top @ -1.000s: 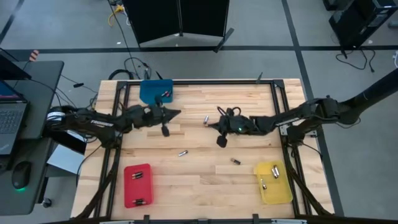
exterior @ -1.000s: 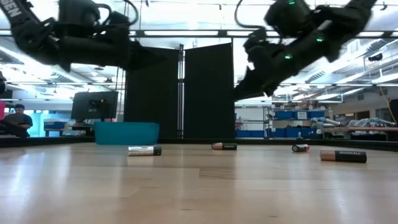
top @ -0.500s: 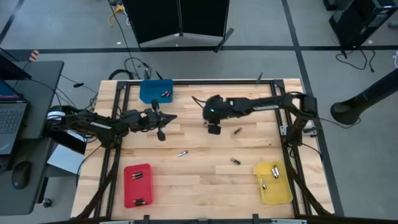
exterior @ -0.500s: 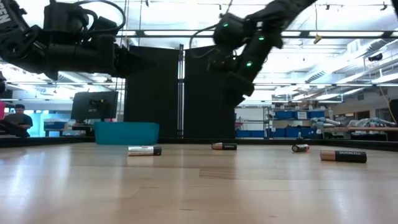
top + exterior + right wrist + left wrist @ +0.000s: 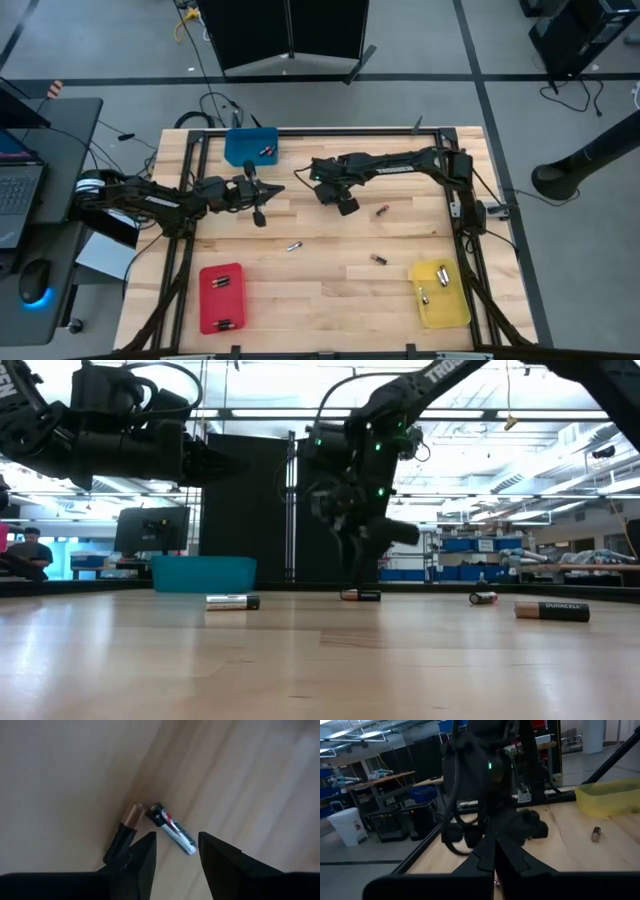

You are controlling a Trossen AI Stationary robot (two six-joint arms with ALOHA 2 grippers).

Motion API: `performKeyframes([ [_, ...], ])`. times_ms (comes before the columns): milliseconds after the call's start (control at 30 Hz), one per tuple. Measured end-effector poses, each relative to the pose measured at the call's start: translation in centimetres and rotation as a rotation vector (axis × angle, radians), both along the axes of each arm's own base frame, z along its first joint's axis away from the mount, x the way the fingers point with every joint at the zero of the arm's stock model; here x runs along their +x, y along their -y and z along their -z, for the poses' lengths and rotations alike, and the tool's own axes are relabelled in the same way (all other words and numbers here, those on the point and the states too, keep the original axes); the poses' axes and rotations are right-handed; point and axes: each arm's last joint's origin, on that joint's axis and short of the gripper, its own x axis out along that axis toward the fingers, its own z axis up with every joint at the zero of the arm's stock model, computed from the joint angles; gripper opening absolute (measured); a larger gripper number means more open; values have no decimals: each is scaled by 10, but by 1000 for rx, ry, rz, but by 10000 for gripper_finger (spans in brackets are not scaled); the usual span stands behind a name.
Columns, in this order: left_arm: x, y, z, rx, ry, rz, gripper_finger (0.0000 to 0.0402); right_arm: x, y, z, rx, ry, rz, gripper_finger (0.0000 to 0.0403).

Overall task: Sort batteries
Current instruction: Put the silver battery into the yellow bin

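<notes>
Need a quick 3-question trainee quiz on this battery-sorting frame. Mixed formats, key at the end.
1. True or false: the right gripper is open above two batteries that lie end to end.
2. Which tray sits at the table's far edge near the left arm? A) red tray B) blue tray C) yellow tray
3. Fill in: the left gripper is ____ and holds nothing visible.

Key
1. True: a copper-topped battery and a silver and black battery lie below its fingers.
2. B, the blue tray; the red tray and yellow tray sit at the near edge.
3. shut
</notes>
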Motion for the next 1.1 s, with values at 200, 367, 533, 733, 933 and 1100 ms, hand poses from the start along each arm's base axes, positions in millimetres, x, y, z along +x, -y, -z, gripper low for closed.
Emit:
performKeyframes([
  [200,0,0,2,-8,-21,1,13,0,11,16,-33,-53,-32,158],
  [367,0,0,3,-11,-25,1,13,0,18,22,-17,-58,-20,153],
  [533,0,0,3,-12,-30,1,13,-2,24,25,46,-46,-7,131],
  [733,0,0,4,-24,-32,2,13,-3,24,25,74,-44,37,67],
  [933,0,0,4,-25,-32,2,13,-3,22,19,55,-23,81,52],
  [1100,0,0,4,-24,-31,2,13,-9,14,-17,63,59,211,52],
])
